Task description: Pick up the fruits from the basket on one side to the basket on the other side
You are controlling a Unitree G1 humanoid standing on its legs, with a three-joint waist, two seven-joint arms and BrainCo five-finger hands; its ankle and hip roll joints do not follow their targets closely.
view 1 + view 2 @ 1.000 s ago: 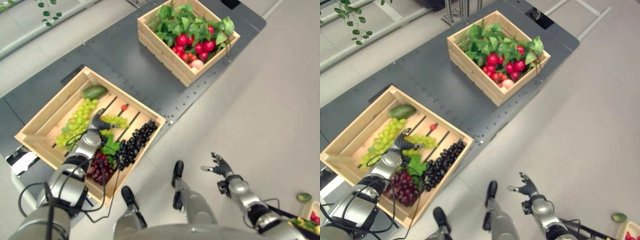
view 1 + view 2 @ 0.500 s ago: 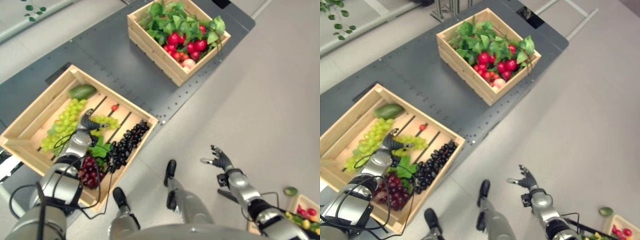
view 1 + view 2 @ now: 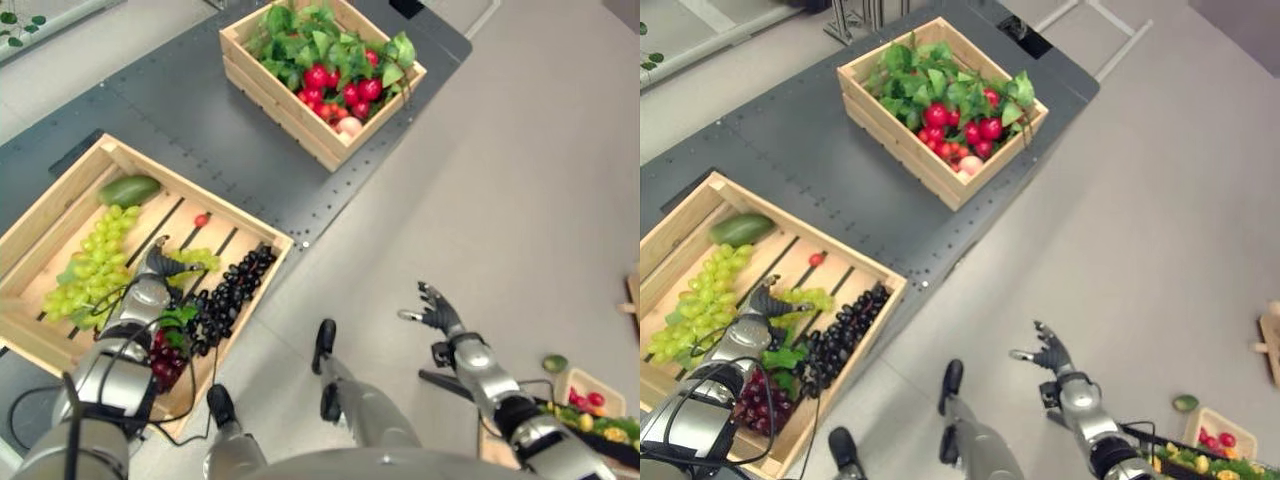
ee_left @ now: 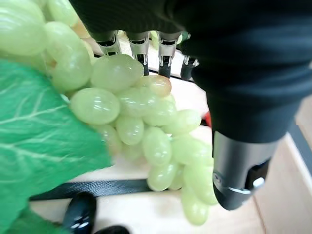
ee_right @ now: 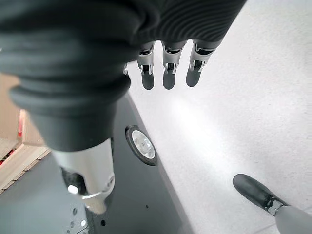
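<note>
A near wooden crate [image 3: 60, 190] holds a large green grape bunch [image 3: 95, 265], a small green grape bunch [image 3: 197, 260], black grapes [image 3: 225, 295], dark red grapes [image 3: 165, 360], a green avocado [image 3: 128, 188] and a small red fruit [image 3: 201, 220]. My left hand [image 3: 152, 282] rests in this crate at the small green bunch [image 4: 146, 122]. That bunch lies between the fairly straight fingers [image 4: 139, 45] and the thumb [image 4: 239, 170]. A far crate [image 3: 280, 100] holds red fruits [image 3: 345, 85] among green leaves. My right hand [image 3: 440, 312] hangs open over the floor, holding nothing.
Both crates stand on a dark grey platform [image 3: 180, 110] whose edge runs diagonally past the near crate's corner. At the lower right is a small box of mixed fruit [image 3: 590, 400], with a loose green fruit [image 3: 555, 363] on the pale floor beside it.
The whole picture has shifted, so the camera has moved. The left hand stays at the small green bunch and the right hand stays open over the floor.
</note>
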